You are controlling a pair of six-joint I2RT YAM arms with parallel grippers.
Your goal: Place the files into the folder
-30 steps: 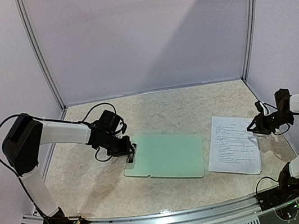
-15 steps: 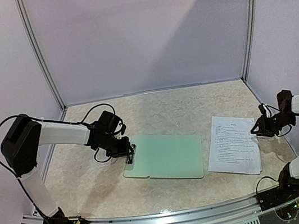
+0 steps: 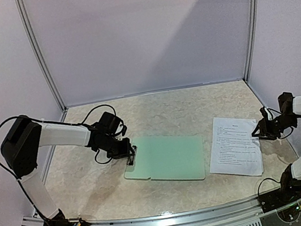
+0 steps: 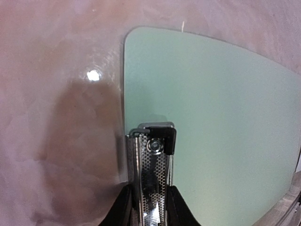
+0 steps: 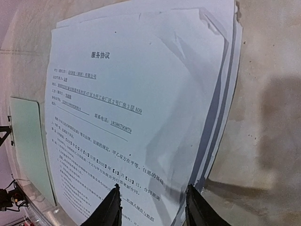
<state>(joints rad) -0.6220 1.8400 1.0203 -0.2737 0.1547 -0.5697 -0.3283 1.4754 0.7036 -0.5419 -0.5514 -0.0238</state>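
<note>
The mint-green folder (image 3: 169, 157) lies flat mid-table, its metal clip (image 3: 131, 155) at the left short edge. My left gripper (image 3: 130, 153) is shut on the clip (image 4: 153, 162); in the left wrist view the folder board (image 4: 211, 122) spreads to the right. The files (image 3: 234, 145), a loose stack of white printed sheets, lie right of the folder. My right gripper (image 3: 256, 132) is open low over the stack's right edge, its fingers (image 5: 113, 207) straddling the sheets' edge (image 5: 141, 108). The folder's end shows in the right wrist view (image 5: 28, 141).
The marbled table (image 3: 167, 110) is boxed in by white walls with metal posts (image 3: 38, 56). A metal rail (image 3: 168, 225) runs along the near edge by the arm bases.
My right gripper has sunk slightly toward the stack's right edge. The left gripper stays on the clip, with the folder nudged very slightly.
</note>
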